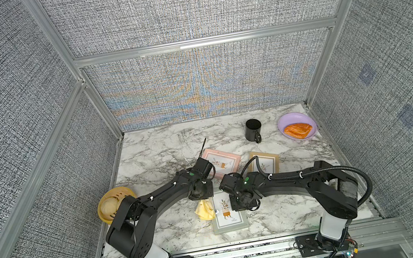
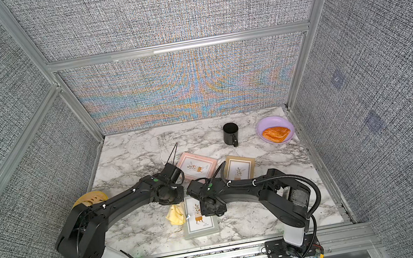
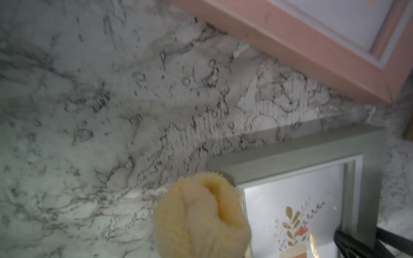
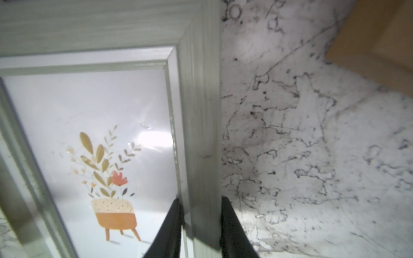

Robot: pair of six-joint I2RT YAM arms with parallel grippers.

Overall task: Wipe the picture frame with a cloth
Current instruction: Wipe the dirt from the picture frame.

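A grey-green picture frame [image 1: 230, 223] [image 2: 200, 228] with a potted-plant print lies near the table's front middle. My right gripper [image 4: 201, 215] is shut on its right rail [image 4: 201, 134], one black finger [image 4: 171, 225] on the inner side and one on the outer side; from above it sits over that rail [image 1: 242, 204]. The pale-yellow cloth [image 1: 205, 211] [image 2: 176, 215] hangs bunched from my left gripper [image 1: 200, 196], which is shut on it beside the frame's left rail. In the left wrist view the cloth [image 3: 201, 214] hides the fingers and overlaps the frame's corner [image 3: 290, 156].
A pink frame [image 1: 222, 161] and a tan frame [image 1: 265, 164] lie just behind the arms. Farther back stand a black mug [image 1: 253, 130] and a purple plate [image 1: 283, 119] with a pastry [image 1: 298, 130]. A yellow basket [image 1: 122, 192] holding a bun sits at the left edge.
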